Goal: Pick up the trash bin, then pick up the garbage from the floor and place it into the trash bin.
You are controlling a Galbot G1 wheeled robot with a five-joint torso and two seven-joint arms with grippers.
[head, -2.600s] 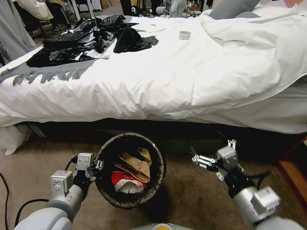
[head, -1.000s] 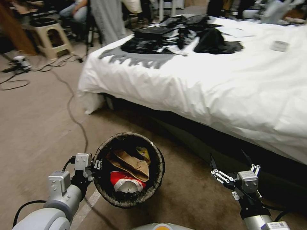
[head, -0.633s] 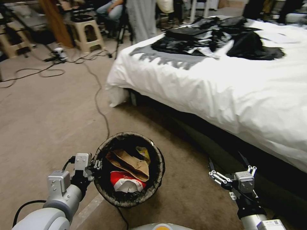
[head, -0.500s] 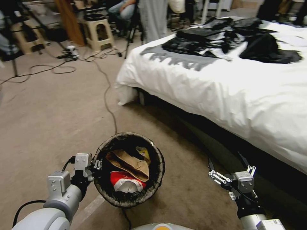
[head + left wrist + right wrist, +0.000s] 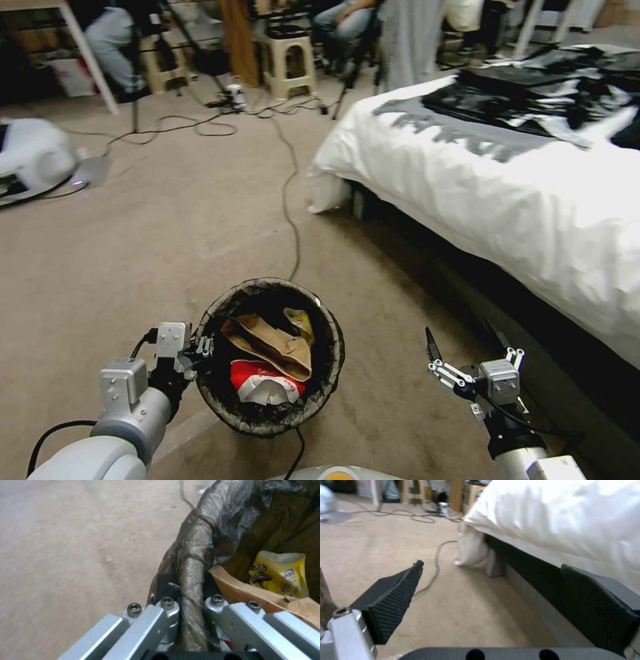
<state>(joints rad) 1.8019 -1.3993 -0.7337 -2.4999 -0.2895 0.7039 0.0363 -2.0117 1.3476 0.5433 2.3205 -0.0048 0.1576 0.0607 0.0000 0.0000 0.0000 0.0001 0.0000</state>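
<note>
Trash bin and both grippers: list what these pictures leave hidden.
- Trash bin: its bottom is covered by the brown paper bag and red packet, head view.
- Left gripper: fingertips hidden behind the bag-wrapped rim, left wrist view.
- Right gripper: open; nothing hidden between its fingers.

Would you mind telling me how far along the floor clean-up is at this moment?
Done: the trash bin is picked up, the left claw shut on its bag-lined rim, and it already holds a brown paper bag, a yellow snack wrapper and a red packet. In hand: the bin is being carried; the right claw hangs open and empty beside the bed. Left: no loose litter shows on the carpet in view.
</note>
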